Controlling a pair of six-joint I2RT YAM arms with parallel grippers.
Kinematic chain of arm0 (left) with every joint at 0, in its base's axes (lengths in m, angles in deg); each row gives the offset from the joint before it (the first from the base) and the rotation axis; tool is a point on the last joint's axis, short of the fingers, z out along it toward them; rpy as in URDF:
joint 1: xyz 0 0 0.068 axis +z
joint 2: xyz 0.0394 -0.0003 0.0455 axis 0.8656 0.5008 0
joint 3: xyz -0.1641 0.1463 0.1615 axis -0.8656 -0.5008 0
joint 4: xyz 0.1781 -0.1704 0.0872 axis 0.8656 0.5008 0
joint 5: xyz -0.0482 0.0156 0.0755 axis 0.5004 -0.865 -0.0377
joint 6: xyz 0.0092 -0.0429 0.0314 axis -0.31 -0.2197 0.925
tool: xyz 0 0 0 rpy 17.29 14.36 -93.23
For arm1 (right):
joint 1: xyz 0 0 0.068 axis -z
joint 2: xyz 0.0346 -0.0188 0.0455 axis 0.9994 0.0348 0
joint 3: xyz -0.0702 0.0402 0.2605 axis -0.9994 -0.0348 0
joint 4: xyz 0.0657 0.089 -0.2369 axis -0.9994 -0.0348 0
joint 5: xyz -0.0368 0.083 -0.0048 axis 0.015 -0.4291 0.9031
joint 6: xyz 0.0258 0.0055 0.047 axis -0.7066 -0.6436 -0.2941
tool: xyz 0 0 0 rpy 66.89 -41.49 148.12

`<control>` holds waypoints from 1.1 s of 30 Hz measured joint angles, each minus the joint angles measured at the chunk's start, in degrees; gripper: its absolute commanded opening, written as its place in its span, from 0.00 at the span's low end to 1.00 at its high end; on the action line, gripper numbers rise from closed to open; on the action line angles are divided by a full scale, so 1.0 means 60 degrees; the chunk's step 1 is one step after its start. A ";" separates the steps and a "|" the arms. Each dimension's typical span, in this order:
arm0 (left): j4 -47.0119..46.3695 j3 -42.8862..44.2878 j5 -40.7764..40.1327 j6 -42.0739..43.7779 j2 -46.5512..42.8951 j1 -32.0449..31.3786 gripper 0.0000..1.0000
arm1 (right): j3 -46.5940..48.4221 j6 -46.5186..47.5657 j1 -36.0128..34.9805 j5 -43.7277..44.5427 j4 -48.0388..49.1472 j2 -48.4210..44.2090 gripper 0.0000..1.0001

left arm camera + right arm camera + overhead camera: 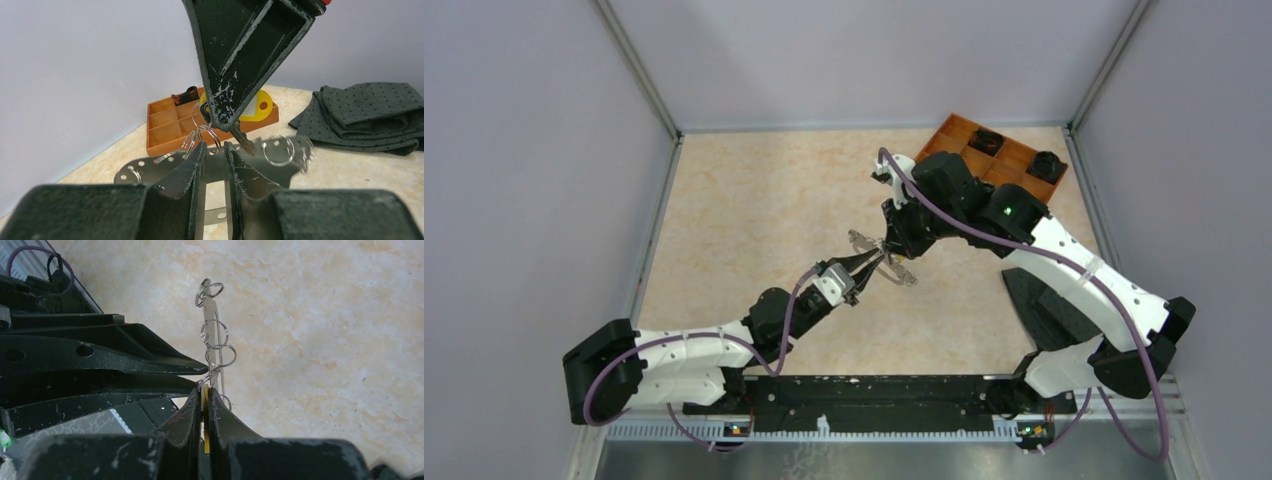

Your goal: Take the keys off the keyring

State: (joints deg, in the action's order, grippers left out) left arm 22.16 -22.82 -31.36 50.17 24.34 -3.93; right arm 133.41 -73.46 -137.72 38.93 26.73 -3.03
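Observation:
The keyring (902,272) is a flat grey metal plate with holes and small split rings, held above the table's middle. My left gripper (869,262) is slightly open at its split rings; in the left wrist view the plate is beyond the parted fingertips. My right gripper (892,243) comes from above and is shut on the yellow tag (261,106), with the dark key (243,141) hanging beneath. In the right wrist view the tag (205,402) sits between the pads, and the keyring (214,330) shows edge-on. A split ring (212,134) still links the keys to the plate.
An orange compartment tray (984,150) with dark items stands at the back right, also seen in the left wrist view (167,125). A folded dark cloth (1049,305) lies on the right, under the right arm. Grey walls enclose the table.

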 measured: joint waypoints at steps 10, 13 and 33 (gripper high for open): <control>-0.0138 0.0044 -0.0062 -0.0025 0.0189 0.0000 0.24 | -0.0113 -0.0098 0.0000 -0.0084 0.0066 -0.0033 0.00; -0.0135 0.0051 -0.0069 -0.0036 0.0226 -0.0007 0.24 | -0.0113 -0.0102 0.0000 -0.0095 0.0066 -0.0051 0.00; 0.0066 0.0164 -0.0200 -0.0248 0.0262 -0.0007 0.00 | -0.0375 -0.0095 0.0000 0.0044 0.0160 -0.0117 0.00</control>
State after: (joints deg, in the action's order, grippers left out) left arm 22.55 -21.83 -32.56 48.68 25.91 -3.97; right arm 131.15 -74.03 -137.72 39.19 27.69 -3.73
